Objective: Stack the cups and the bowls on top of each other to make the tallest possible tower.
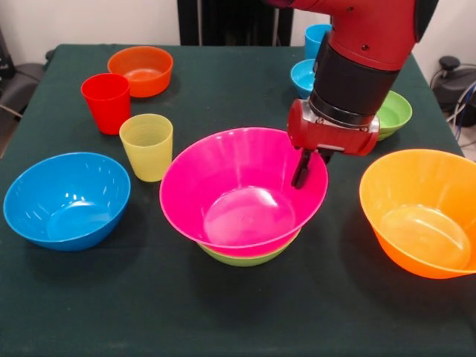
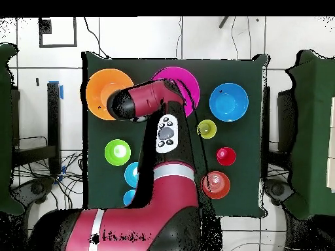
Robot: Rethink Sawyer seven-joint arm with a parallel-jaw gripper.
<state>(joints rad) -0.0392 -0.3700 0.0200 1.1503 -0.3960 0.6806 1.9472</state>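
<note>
The large pink bowl (image 1: 242, 190) (image 2: 178, 80) sits level inside a green bowl (image 1: 242, 257) at the table's middle, a two-bowl tower. My gripper (image 1: 312, 172) is at the pink bowl's right rim, closed. One black finger (image 1: 300, 171) reaches down inside the bowl and the other stays outside the rim. In the overhead view the arm hides the gripper. The yellow cup (image 1: 146, 146) (image 2: 207, 129) and red cup (image 1: 106, 103) (image 2: 226, 155) stand left of the pink bowl. The light blue cup (image 1: 316, 39) is at the far right, partly behind the arm.
A medium blue bowl (image 1: 67, 201) (image 2: 229, 101) lies front left and a large orange bowl (image 1: 420, 212) (image 2: 108, 91) front right. A small orange bowl (image 1: 140, 71), a small blue bowl (image 1: 303, 76) and a green bowl (image 1: 393, 114) sit along the back.
</note>
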